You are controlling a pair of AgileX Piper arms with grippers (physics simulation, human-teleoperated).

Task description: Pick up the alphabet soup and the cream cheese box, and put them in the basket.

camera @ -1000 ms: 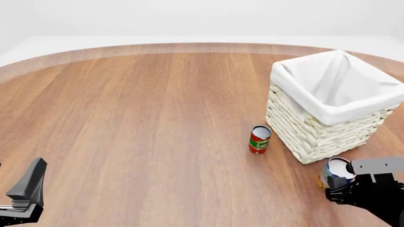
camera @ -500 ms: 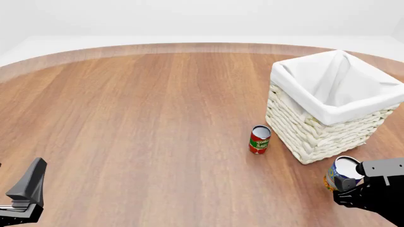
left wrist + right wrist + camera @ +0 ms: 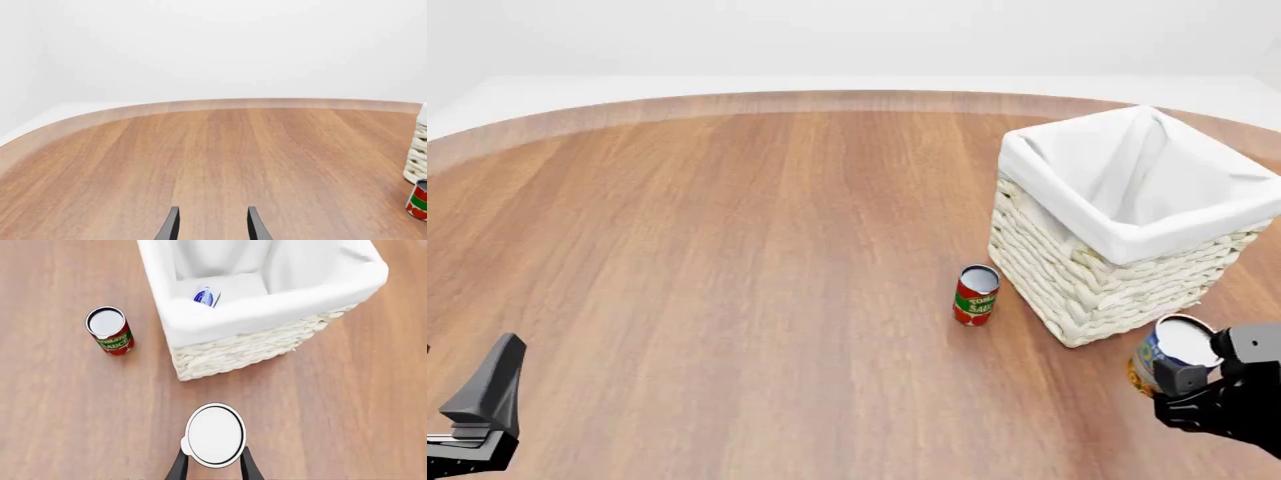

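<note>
Alphabet soup [image 3: 1169, 352] — blue and yellow label, silver-white top — sits clamped in my right tool [image 3: 211, 467], off the tabletop [image 3: 761, 250], just beside the basket's near corner. Basket [image 3: 1094, 275] stands upright, cream wicker, white cloth folded over its rim. Cream cheese box [image 3: 206, 295] — blue and white — lies inside it against a wall.

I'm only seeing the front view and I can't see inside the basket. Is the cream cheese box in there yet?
Observer: Yes. The right wrist view shows the cream cheese box lying on the bottom of the basket.
Operator: How's the grip on the right arm?
Observer: The right pincer has a finger on each side of the upright soup can.
Operator: What about the other arm?
Observer: The left wrist view shows the left pincer open, with nothing between its fingers.
</note>
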